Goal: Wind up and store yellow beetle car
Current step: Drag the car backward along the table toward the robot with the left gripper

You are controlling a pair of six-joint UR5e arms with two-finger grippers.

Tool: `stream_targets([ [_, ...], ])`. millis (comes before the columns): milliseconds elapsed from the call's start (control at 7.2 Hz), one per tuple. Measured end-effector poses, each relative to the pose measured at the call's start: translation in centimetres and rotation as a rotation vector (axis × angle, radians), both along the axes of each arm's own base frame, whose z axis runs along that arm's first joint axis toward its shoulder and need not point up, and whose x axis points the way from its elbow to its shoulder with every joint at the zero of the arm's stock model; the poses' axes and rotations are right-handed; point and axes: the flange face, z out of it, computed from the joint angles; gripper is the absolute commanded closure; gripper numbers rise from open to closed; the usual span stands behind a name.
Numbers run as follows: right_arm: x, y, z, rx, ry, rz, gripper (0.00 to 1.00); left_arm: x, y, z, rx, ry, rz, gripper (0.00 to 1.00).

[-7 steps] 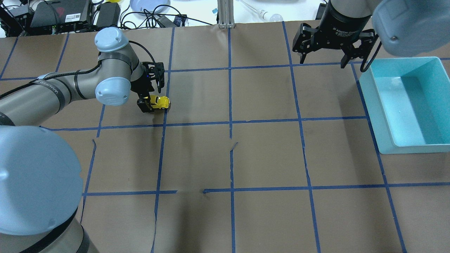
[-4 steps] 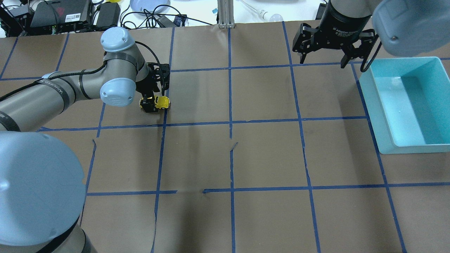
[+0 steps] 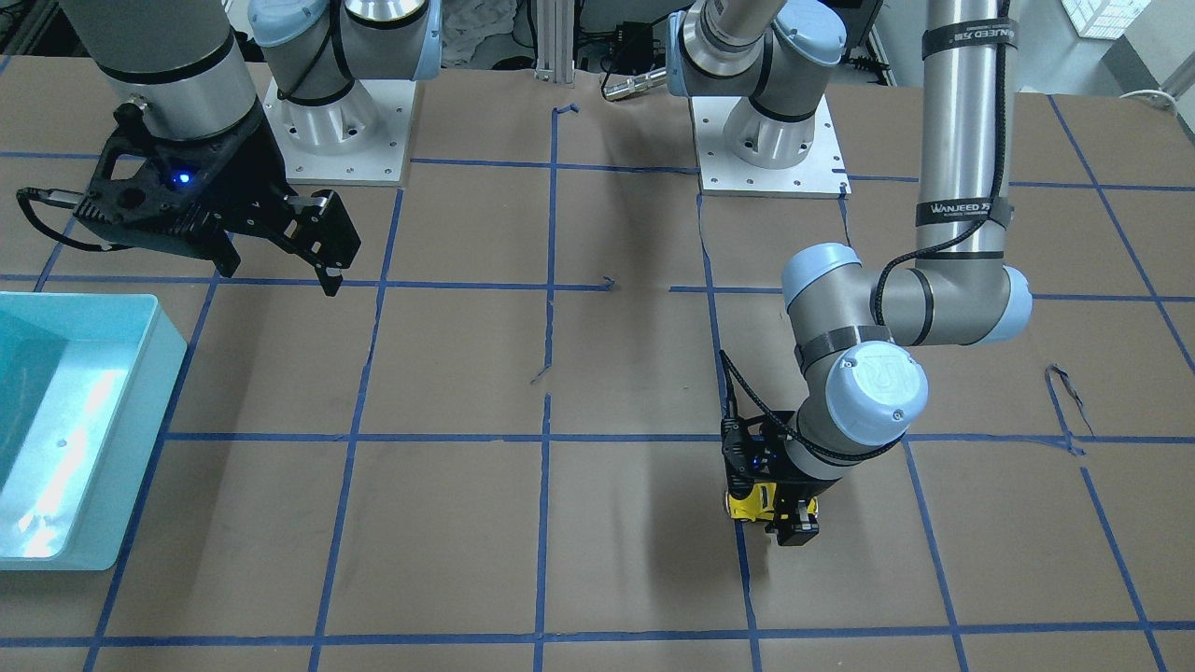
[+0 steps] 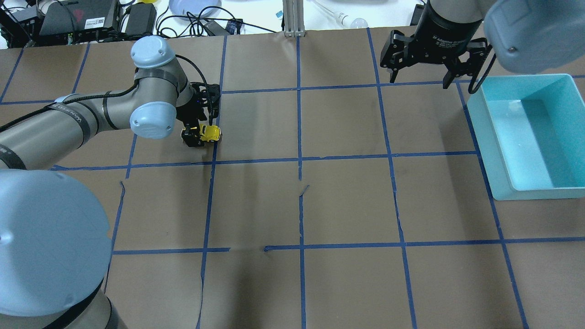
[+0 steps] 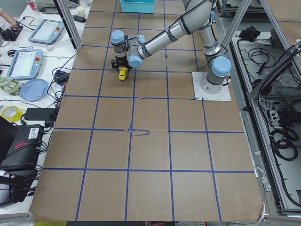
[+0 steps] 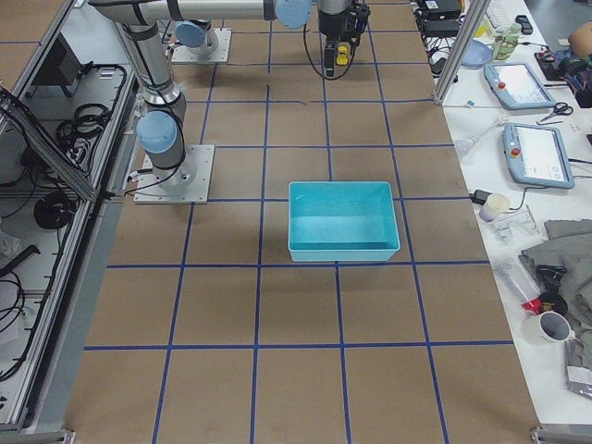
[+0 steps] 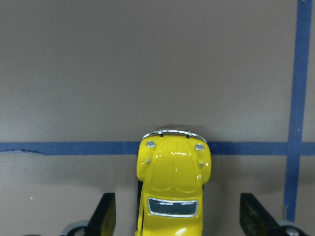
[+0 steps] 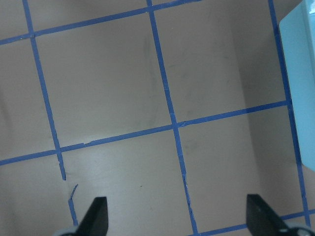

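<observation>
**Squarely astride the car, left gripper stands open**

Low over the brown-papered table (image 4: 347,201), the left gripper (image 4: 201,132) straddles the yellow car (image 4: 211,133), jaws spread. The wrist camera shows its two dark fingers (image 7: 106,214) wide apart, with bare paper between each one and the car's flanks, so nothing is gripped. The car lies lengthwise between them, roof up, its chrome bumper and two small headlights pointing away from the wrist. Its nose reaches a line of blue tape (image 7: 69,147) in the grid that marks the table. Its wheels are hidden in every view, but it appears to sit on the paper. From overhead, the car is in the far left part of the table, on the left arm's side.

Across the table, well apart from the car, the right gripper (image 4: 419,82) hangs above the surface with its jaws likewise spread and nothing between them. Its wrist camera sees only paper, tape lines and one pale edge of the bin. That teal bin (image 4: 484,151) rests on the table's right side, just beside the right gripper, with no object visible inside.
</observation>
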Motion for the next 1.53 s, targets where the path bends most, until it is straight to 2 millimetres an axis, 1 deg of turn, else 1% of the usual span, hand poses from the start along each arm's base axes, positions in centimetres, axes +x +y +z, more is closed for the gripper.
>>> stream_targets([
  [139, 0.0, 0.0, 0.0, 0.000, 0.000, 0.000, 0.00, 0.1, 0.0, 0.0, 0.001, 0.001, 0.003, 0.52],
  [278, 0.0, 0.0, 0.0, 0.000, 0.001, 0.000, 0.00, 0.1, 0.0, 0.1, 0.000, 0.002, 0.003, 0.60],
  [417, 0.0, 0.0, 0.0, 0.001, 0.001, 0.000, 0.00, 0.1, 0.0, 0.1, 0.000, 0.002, 0.003, 0.66],
  [694, 0.0, 0.0, -0.1, 0.003, 0.001, 0.000, 0.00, 0.2, 0.0, 0.1, 0.001, 0.001, -0.003, 0.67],
  [833, 0.0, 0.0, -0.1, 0.003, 0.001, 0.001, 0.00, 0.6, 0.0, 0.1, 0.001, 0.000, -0.003, 0.67],
  [1528, 0.0, 0.0, 0.0, 0.001, 0.000, 0.000, 0.00, 6.2, -0.6, 0.1, 0.002, -0.003, 0.038, 0.67],
])
